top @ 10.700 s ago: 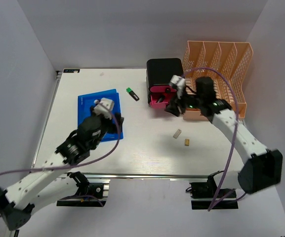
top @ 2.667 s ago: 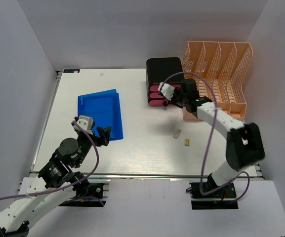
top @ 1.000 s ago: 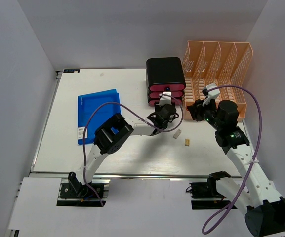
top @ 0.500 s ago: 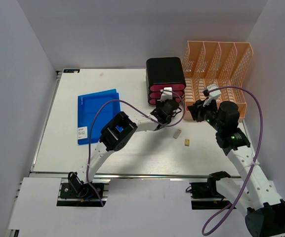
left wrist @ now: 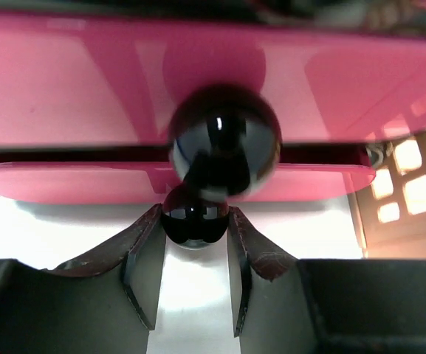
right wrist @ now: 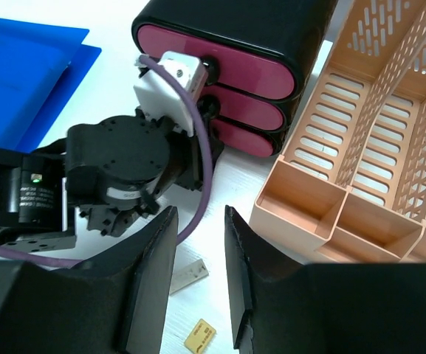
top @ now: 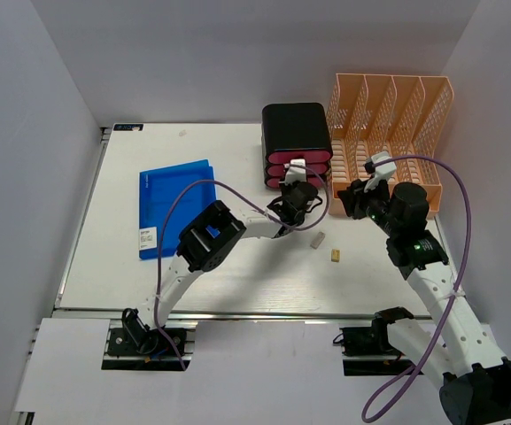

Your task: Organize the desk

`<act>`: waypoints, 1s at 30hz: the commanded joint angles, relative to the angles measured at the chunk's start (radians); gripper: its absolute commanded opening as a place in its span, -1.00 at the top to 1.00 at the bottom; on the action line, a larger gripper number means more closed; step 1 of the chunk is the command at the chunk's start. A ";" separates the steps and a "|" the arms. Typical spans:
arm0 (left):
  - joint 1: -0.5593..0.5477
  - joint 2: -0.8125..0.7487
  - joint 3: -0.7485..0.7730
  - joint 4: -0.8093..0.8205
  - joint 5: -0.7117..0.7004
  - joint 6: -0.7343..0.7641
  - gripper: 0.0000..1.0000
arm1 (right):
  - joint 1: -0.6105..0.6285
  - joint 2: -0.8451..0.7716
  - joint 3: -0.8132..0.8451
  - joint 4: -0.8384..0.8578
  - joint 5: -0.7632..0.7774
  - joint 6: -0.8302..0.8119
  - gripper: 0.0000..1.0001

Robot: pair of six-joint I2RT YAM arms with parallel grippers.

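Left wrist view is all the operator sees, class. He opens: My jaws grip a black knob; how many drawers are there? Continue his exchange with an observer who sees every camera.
Observer: Three pink drawers stacked in a black case; your black knob is on the bottom one.
Operator: Where is the right gripper?
Observer: Beside the peach rack, jaws open and empty.
Operator: Anything loose?
Observer: A whitish piece and a yellow piece lie on the desk near the left gripper.

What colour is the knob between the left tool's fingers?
Glossy black, the knob against pink drawer fronts; clearest in left wrist view.
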 commanded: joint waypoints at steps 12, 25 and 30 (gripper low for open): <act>-0.077 -0.294 -0.399 0.100 0.059 -0.010 0.88 | -0.002 0.003 -0.014 0.044 0.008 -0.017 0.25; -0.097 -0.353 -0.402 0.043 0.083 -0.041 -0.56 | -0.005 0.010 -0.038 0.052 0.013 -0.051 0.03; -0.097 -0.514 -0.496 0.054 0.105 -0.044 -0.61 | -0.011 0.010 -0.042 0.052 -0.001 -0.072 -0.07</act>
